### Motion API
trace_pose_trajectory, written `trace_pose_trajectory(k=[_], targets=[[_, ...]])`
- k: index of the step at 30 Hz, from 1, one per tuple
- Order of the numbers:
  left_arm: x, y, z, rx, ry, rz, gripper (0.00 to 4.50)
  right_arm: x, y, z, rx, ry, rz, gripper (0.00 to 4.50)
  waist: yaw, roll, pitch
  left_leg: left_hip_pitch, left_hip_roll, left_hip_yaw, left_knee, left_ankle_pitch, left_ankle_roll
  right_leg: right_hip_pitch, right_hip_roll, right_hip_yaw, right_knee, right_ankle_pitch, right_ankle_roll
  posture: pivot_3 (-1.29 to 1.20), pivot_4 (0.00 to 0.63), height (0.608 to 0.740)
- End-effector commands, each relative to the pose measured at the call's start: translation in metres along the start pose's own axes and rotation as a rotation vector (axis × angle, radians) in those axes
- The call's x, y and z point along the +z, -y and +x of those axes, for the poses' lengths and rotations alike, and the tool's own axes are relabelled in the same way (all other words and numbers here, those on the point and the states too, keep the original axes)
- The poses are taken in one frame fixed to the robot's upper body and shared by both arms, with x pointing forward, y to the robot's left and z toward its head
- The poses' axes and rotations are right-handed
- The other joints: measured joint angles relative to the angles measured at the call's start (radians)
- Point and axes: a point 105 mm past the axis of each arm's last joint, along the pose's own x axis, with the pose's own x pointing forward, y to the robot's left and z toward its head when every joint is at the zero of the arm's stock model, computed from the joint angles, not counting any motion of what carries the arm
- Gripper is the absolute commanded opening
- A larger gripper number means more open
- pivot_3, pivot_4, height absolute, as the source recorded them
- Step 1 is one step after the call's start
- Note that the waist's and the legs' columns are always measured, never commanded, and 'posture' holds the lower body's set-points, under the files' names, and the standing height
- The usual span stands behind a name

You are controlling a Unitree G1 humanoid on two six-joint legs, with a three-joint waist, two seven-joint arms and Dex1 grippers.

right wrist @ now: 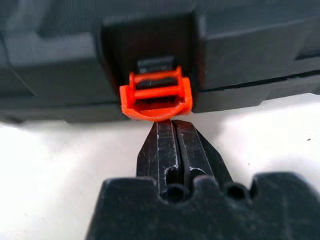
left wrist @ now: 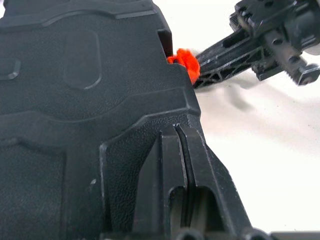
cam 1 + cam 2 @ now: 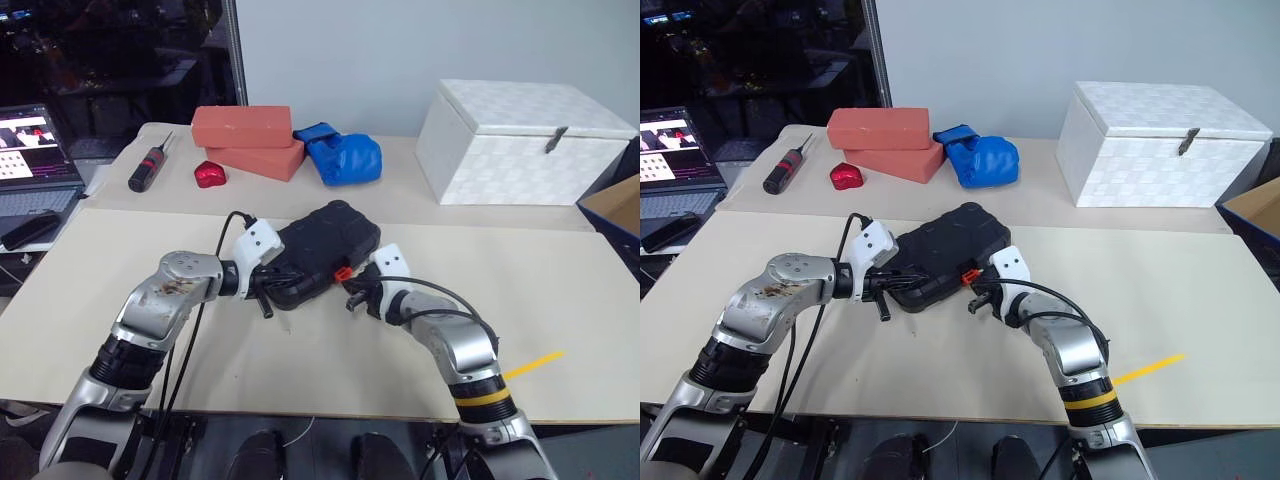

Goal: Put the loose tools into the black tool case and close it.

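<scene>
Black tool case lies lid down and shut at table centre, long axis running from 7 toward 1 o'clock. No loose tools left out close to the case, so I judge the packing done and only the latching left.

My left gripper has its fingers pinched together, holding nothing, their tips pressed on the case's near corner at about 7 o'clock. My reading is that this pins the case so it cannot slide.

My right gripper is also pinched tight and empty. Its tip touches the lower lip of the orange latch, which sits on the case's front edge at about 5 o'clock. The latch flap tips outward, seemingly not snapped home. A narrow closed tip suits a small tab; I expect an upward, inward push to seat it.

Surroundings: beyond the case, at 11 to 12 o'clock, two salmon bricks, a red heart-shaped lump, a black screwdriver, a blue glove. White latched box at 1 to 2 o'clock. Laptop off the table at 10 o'clock. Grey wall behind.
</scene>
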Motion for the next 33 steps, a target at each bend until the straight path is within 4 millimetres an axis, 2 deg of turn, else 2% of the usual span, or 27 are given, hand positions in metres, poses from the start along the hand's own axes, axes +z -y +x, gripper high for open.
trace_pose_trajectory(k=[1,13,19,24,27,29,31,33], targets=[[-0.034,0.005,0.008,-0.016,-0.111,-0.076,0.06,0.046,-0.006,-0.011,0.011,0.205,-0.034,0.00,-0.001,0.000,0.000,0.000,0.000,0.000,0.000,0.000,0.000,0.000,0.000,0.000,0.000,0.000,0.000,0.00,0.150,0.740],[-0.038,0.009,0.012,-0.015,-0.131,-0.084,0.06,0.059,-0.022,-0.001,0.066,0.185,-0.032,0.00,-0.023,0.000,0.000,0.001,0.001,0.000,-0.001,0.000,0.000,-0.001,0.000,0.001,0.000,0.000,-0.001,0.00,0.150,0.740],[-0.040,0.011,0.013,-0.011,-0.130,-0.092,0.06,0.058,-0.035,0.014,0.116,0.162,-0.044,0.00,-0.022,0.000,0.000,0.002,0.001,0.000,-0.002,0.000,0.000,-0.001,0.000,0.001,0.000,0.001,-0.001,0.00,0.150,0.740],[-0.041,0.011,0.012,0.004,-0.117,-0.095,0.06,0.059,-0.038,0.019,0.129,0.180,-0.062,0.00,-0.017,0.000,-0.001,0.004,0.002,-0.001,-0.003,-0.001,-0.001,-0.002,-0.001,0.000,-0.002,0.000,-0.001,0.00,0.150,0.740],[-0.034,0.010,0.008,0.017,-0.053,-0.062,0.06,0.073,-0.036,0.007,0.127,0.283,-0.073,0.00,-0.017,0.000,-0.001,0.003,0.001,0.000,-0.005,-0.001,-0.001,-0.001,-0.004,0.000,-0.005,0.000,-0.001,0.00,0.150,0.740],[-0.018,0.008,0.002,0.050,0.078,-0.050,0.06,0.089,-0.033,-0.011,0.125,0.413,-0.073,0.00,-0.018,0.001,-0.001,0.003,0.001,0.000,-0.007,-0.001,-0.001,-0.002,-0.004,0.000,-0.007,0.001,-0.001,0.00,0.150,0.740],[-0.003,0.014,-0.010,0.018,0.217,-0.044,0.06,0.093,-0.028,-0.034,0.137,0.450,-0.135,0.00,-0.016,0.001,-0.001,0.002,0.000,0.001,-0.013,-0.001,-0.001,0.000,-0.004,0.001,-0.010,0.001,-0.001,0.00,0.150,0.740],[0.007,0.017,-0.031,0.002,0.331,-0.113,0.58,0.084,-0.023,-0.056,0.164,0.407,-0.234,0.60,-0.016,0.000,-0.001,-0.001,0.000,0.001,-0.014,0.000,0.000,-0.003,-0.004,0.000,-0.011,0.004,0.005,0.00,0.150,0.740]])
